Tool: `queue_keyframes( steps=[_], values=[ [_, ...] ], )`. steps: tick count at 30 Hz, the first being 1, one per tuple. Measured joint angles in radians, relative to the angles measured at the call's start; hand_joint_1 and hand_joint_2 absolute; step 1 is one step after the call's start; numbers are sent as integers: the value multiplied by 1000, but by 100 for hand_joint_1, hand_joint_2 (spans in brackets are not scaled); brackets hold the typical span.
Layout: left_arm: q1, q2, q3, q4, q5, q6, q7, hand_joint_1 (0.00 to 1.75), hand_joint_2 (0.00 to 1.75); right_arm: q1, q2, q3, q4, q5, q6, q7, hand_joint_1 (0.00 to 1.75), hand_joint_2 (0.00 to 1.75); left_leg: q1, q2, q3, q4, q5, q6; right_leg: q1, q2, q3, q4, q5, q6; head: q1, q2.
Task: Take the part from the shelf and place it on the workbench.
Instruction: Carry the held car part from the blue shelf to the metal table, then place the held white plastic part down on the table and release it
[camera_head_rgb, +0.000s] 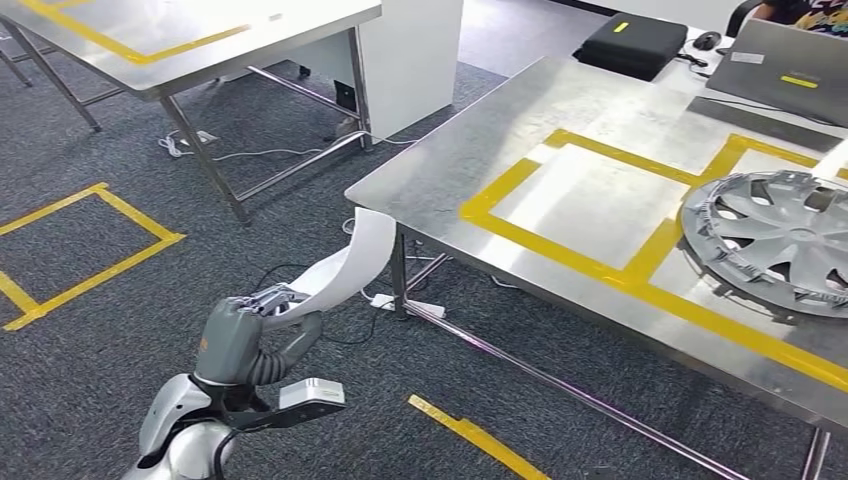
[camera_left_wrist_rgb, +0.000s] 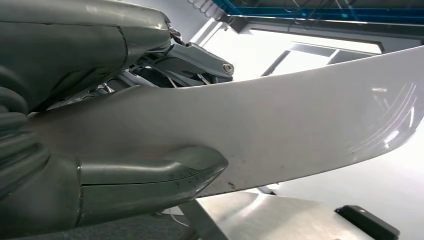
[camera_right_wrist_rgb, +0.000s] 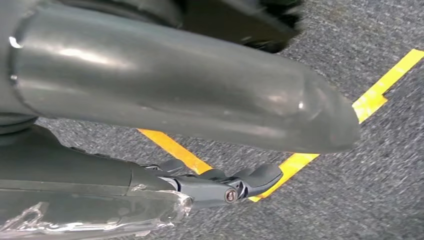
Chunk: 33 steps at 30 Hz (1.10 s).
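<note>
My left hand (camera_head_rgb: 245, 325) grips one end of a long, curved white part (camera_head_rgb: 345, 265), low over the carpet just left of the workbench's near corner. The part's free end rises toward the workbench (camera_head_rgb: 500, 130), a steel table marked with yellow tape squares. In the left wrist view the thumb (camera_left_wrist_rgb: 150, 175) presses on the white part (camera_left_wrist_rgb: 280, 120) and darker fingers wrap its other side. My right hand (camera_right_wrist_rgb: 175, 85) hangs over grey carpet with its thumb and fingers apart and nothing in it.
A silver hubcap (camera_head_rgb: 775, 240) lies in the right tape square of the workbench. A black case (camera_head_rgb: 635, 40) and a laptop (camera_head_rgb: 790, 65) sit at its far end. Another steel table (camera_head_rgb: 150, 40) stands at the back left. Cables and a power strip (camera_head_rgb: 400, 303) lie by the workbench leg.
</note>
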Motion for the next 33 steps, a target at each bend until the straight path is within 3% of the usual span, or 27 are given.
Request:
queue_keyframes(
  steps=[2, 4, 6, 8, 10, 12, 14, 15, 16, 17, 19, 21, 23, 24, 26, 27, 29, 30, 31, 33],
  values=[
    [-5, 0, -7, 4, -6, 0, 0, 175, 175, 1, 0, 0, 0, 3, 0, 1, 0, 0, -1, 15, 19, 0, -13, -2, 2, -14, 31, -95, 83, -5, 0, 0],
    [-11, -1, -12, 6, -15, 0, 1, 175, 175, -2, 0, 0, 0, 5, 0, 2, 0, 0, -5, 30, 36, 0, -25, -10, 11, -54, 86, -216, 143, -17, 0, 0],
    [-16, -1, -15, 8, -22, 1, 4, 175, 175, -7, 0, 1, 0, 7, 0, 2, 0, 0, -9, 47, 44, 0, -32, -19, 21, -70, 107, -260, 152, -29, -1, 0],
    [-23, -2, -19, 11, -27, 1, 6, 175, 175, -6, 0, 1, 0, 9, 0, 2, 0, 0, -10, 61, 47, -2, -37, -28, 19, -50, 107, -267, 156, -39, -2, 0],
    [-29, -2, -24, 14, -31, 2, 6, 175, 175, -4, 0, 1, 0, 11, 1, 2, 0, 0, -7, 34, 37, 26, -61, -38, 11, -29, 112, -275, 161, -49, -3, 0],
    [-34, 0, -27, 18, -32, 3, 6, 175, 175, -7, 0, 3, 0, 13, 3, 2, 0, 0, -3, -8, -12, 131, -116, -46, 6, -7, 115, -279, 162, -55, -7, 0],
    [-36, 2, -30, 25, -33, 4, 6, 175, 175, -9, 0, 5, 0, 15, 4, 2, 0, 0, -1, -20, -77, 250, -156, -51, 5, 19, 117, -279, 161, -58, -9, 0],
    [-40, 3, -32, 29, -34, 4, 7, 175, 175, -8, 0, 6, 0, 17, 5, 2, 0, 0, -1, -20, -94, 272, -149, -51, 5, 32, 119, -279, 161, -58, -10, 0],
    [-45, 4, -34, 34, -36, 4, 8, 175, 175, -7, 0, 6, 0, 20, 5, 3, 0, 0, 0, -22, -92, 255, -122, -50, 4, 46, 121, -278, 160, -57, -9, 0],
    [-54, 4, -36, 38, -38, 4, 10, 175, 175, -7, 0, 7, 0, 23, 6, 3, 0, 0, 1, -30, -73, 203, -80, -48, 4, 59, 125, -278, 159, -55, -9, 0],
    [-73, 5, -38, 46, -43, 4, 13, 175, 175, -9, 0, 8, 0, 28, 8, 3, 0, 0, 7, -79, -20, 76, -11, -43, 4, 85, 126, -275, 155, -49, -9, 0],
    [-89, 5, -40, 55, -45, 3, 16, 175, 175, -12, 0, 10, 0, 31, 8, 3, 0, 0, 10, -116, 6, 12, 1, -37, 1, 107, 118, -272, 156, -37, -9, 0],
    [-104, 4, -45, 65, -52, 2, 21, 175, 175, -10, -1, 12, 0, 34, 9, 3, 0, 0, 8, -104, 9, 1, -2, -27, -4, 126, 107, -272, 158, -21, -10, 0],
    [-114, 3, -49, 70, -56, 2, 23, 175, 175, -8, -2, 14, 0, 37, 9, 3, 0, 0, 9, -93, 12, -4, -1, -20, -3, 116, 101, -264, 155, -14, -8, 0],
    [-137, 0, -58, 80, -64, 1, 28, 175, 175, -8, -4, 19, 0, 44, 10, 3, 0, 0, 12, -67, 18, -13, 1, -7, 1, 63, 68, -201, 122, -4, 2, 0],
    [-147, -1, -61, 85, -68, 1, 31, 175, 175, -11, -4, 21, 0, 48, 10, 3, 0, 0, 9, -53, 20, -14, 0, -2, 1, 29, 38, -144, 93, -1, 7, 0],
    [-161, -2, -63, 99, -73, 1, 34, 175, 175, -16, -4, 25, 1, 51, 12, 4, 0, 0, 4, -22, 20, -13, -3, 2, -3, 3, -26, -25, 42, 4, 10, 0],
    [-167, -2, -64, 105, -75, 1, 35, 175, 175, -16, -4, 26, 1, 52, 12, 4, 0, 0, 3, -8, 21, -13, -5, 2, -4, -1, -41, 2, 38, 5, 10, 0],
    [-172, -2, -66, 110, -76, 1, 36, 175, 175, -15, -4, 27, 2, 52, 12, 5, 0, 0, 2, 5, 22, -13, -6, 2, -5, -4, -36, -8, 54, 6, 10, 0],
    [-181, -3, -68, 116, -76, 1, 36, 175, 175, -13, -4, 30, 2, 53, 13, 5, 0, 0, 1, 26, 29, -13, -11, -2, -3, -28, 32, -135, 122, 2, 11, 0]
  ],
)
